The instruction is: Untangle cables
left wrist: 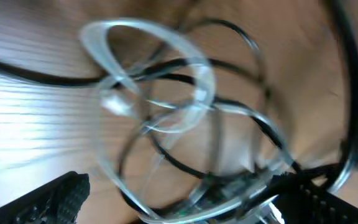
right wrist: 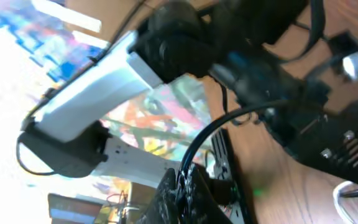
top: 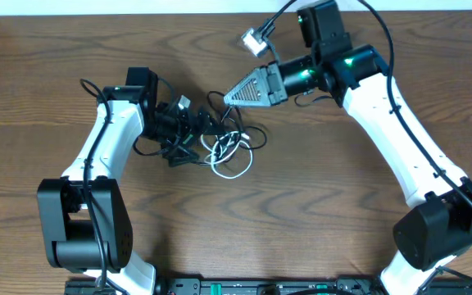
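The cables (top: 220,141) lay in one tangled knot on the desk (top: 318,213), slightly left of centre and between the two arms. The white cable (top: 229,157) formed several loose loops on the near side of the knot. The black cables (top: 197,131) crossed over and through those loops and ran off toward the left arm.

The left wrist view was blurred. It showed the white cable (left wrist: 148,81) as overlapping rings with the black cables (left wrist: 241,34) threaded through them. The left hand (top: 179,123) sat at the left edge of the knot, among the black strands. Its fingers (left wrist: 58,196) stood well apart at the lower corners of that view, the hand spread wide. Cable strands and a small plug (left wrist: 229,186) lay between them.

The right hand (top: 232,96) pointed at the upper right edge of the knot, its tip just beside a black loop. In the right wrist view two dark fingers (right wrist: 185,193) showed, with a black strand arcing up beside them. Whether this hand gripped anything could not be told.
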`<state>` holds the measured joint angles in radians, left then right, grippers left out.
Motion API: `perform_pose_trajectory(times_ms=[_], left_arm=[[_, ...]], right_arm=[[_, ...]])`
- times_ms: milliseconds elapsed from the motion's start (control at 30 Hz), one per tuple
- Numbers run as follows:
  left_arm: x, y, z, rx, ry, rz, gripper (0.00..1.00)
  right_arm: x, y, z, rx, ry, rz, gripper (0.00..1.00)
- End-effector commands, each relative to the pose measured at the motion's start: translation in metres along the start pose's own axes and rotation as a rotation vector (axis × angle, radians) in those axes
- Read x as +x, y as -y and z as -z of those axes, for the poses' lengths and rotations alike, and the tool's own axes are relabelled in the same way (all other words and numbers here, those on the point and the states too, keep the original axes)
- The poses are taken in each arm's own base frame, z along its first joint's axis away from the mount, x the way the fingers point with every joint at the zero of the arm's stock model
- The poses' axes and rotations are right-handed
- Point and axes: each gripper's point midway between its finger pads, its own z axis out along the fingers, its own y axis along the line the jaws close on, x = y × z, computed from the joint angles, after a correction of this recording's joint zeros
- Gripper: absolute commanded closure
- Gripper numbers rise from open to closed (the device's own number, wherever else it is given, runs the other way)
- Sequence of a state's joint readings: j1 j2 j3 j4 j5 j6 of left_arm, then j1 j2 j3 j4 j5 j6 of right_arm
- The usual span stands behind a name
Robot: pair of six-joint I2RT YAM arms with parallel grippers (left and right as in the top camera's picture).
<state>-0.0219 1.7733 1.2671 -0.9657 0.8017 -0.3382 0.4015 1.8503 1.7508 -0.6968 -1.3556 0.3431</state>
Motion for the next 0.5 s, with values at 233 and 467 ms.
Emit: perform_pose_trajectory(times_ms=[233,467], left_arm=[[-0.018,-0.1,0.016,-0.511,0.211,0.279,0.02],[-0.012,-0.098,0.004,-0.453,0.177,0.295,0.02]], right_arm=[[-0.043,0.002,0.111,0.138,0.283,-0.065,0.99],[-0.065,-0.09,0.14,0.138,0.433,0.157,0.98]])
